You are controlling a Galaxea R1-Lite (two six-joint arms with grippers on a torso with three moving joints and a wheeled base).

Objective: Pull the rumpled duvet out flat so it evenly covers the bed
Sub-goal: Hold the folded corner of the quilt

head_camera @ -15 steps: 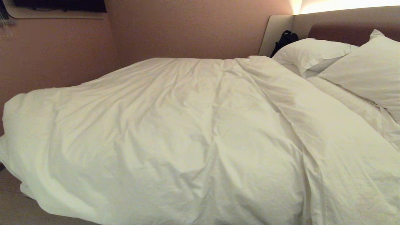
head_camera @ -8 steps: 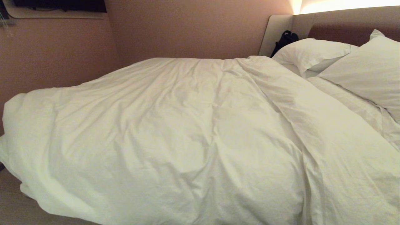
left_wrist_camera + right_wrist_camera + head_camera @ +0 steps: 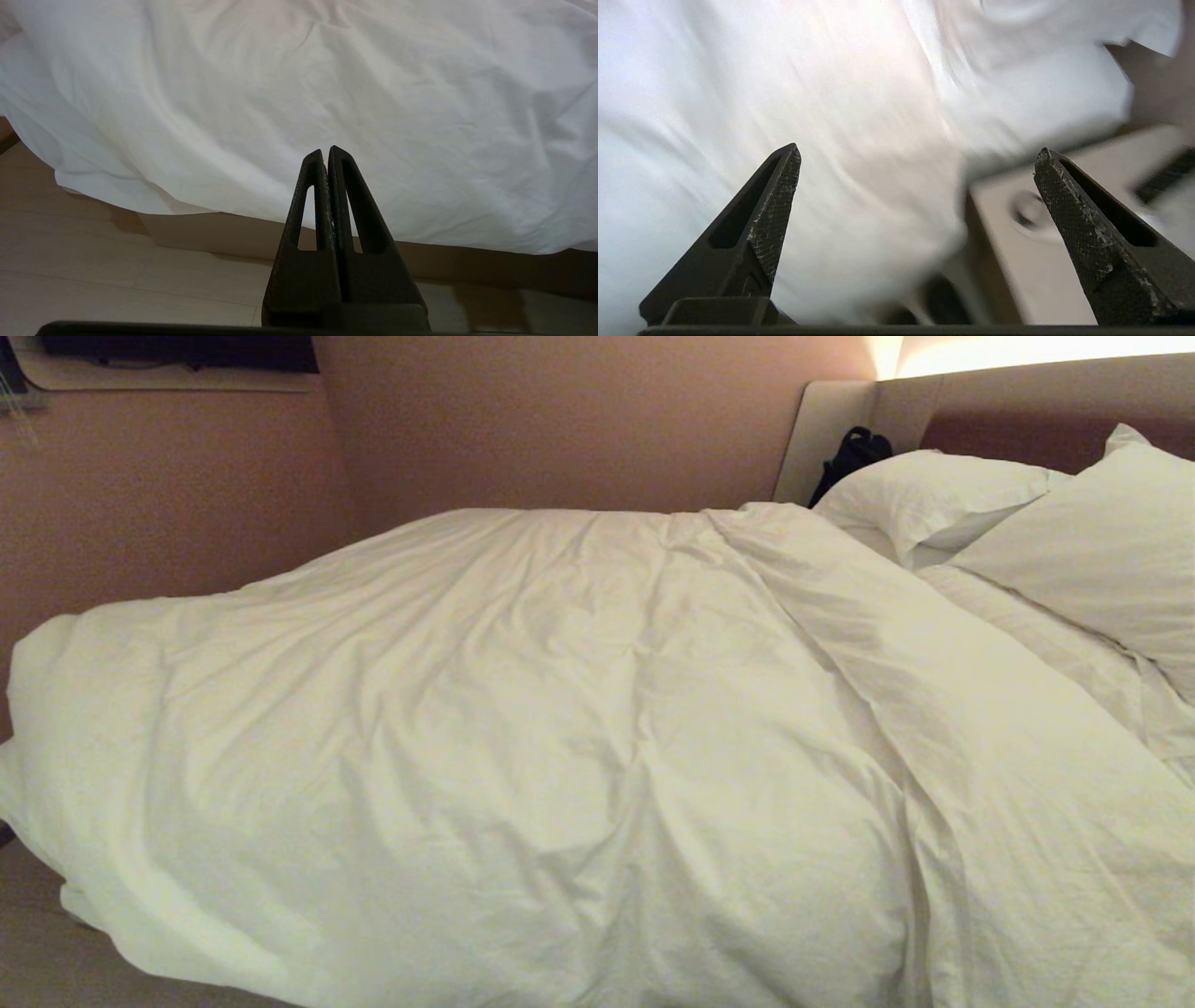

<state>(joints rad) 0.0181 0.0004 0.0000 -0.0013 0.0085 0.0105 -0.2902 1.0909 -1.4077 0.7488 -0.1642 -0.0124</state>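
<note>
Two grippers, left gripper (image 3: 325, 150) pressed together, empty, right gripper (image 3: 916, 155) spread wide, empty, facing duvet (image 3: 523, 737)

The duvet (image 3: 523, 747) is lying wrinkled across the bed (image 3: 1027, 401), its broad top open to a pincer from above. Two pillows (image 3: 934, 495) are crowding the headboard end. A wall (image 3: 560, 420) is closing off the far side. What is probably a bedside unit (image 3: 1064, 242), blurred, is sitting near the duvet's corner.
</note>
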